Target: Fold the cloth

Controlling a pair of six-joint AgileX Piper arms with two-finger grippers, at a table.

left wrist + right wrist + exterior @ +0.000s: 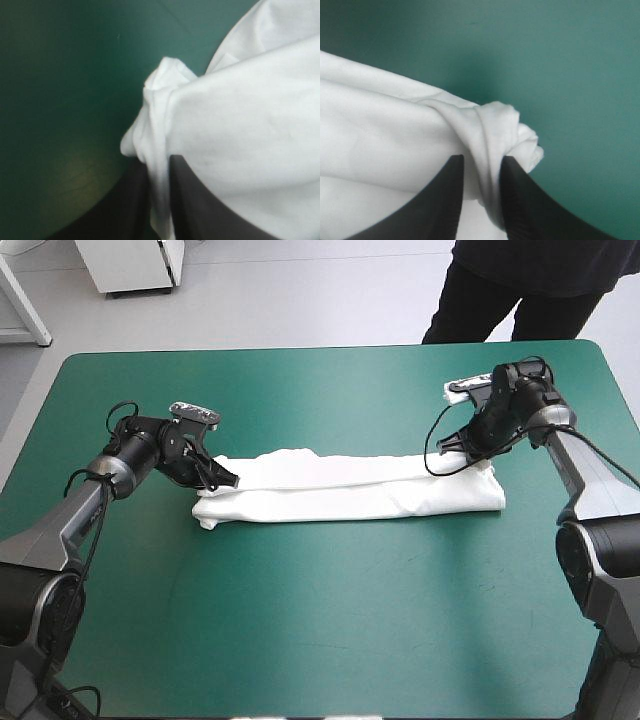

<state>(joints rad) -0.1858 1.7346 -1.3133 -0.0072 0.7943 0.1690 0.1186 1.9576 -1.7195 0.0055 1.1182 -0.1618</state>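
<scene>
One T-shirt [350, 490], folded into a long white band, is laid across the middle of the teal-green counter [300, 640], its length running from one arm to the other. Its left end is pinched by the left gripper [228, 480], whose black fingers [120, 205] are all but closed on a bunched fold. The right end is being released by the right gripper [458, 448], a gathered corner lying between that gripper's opening fingers.
</scene>
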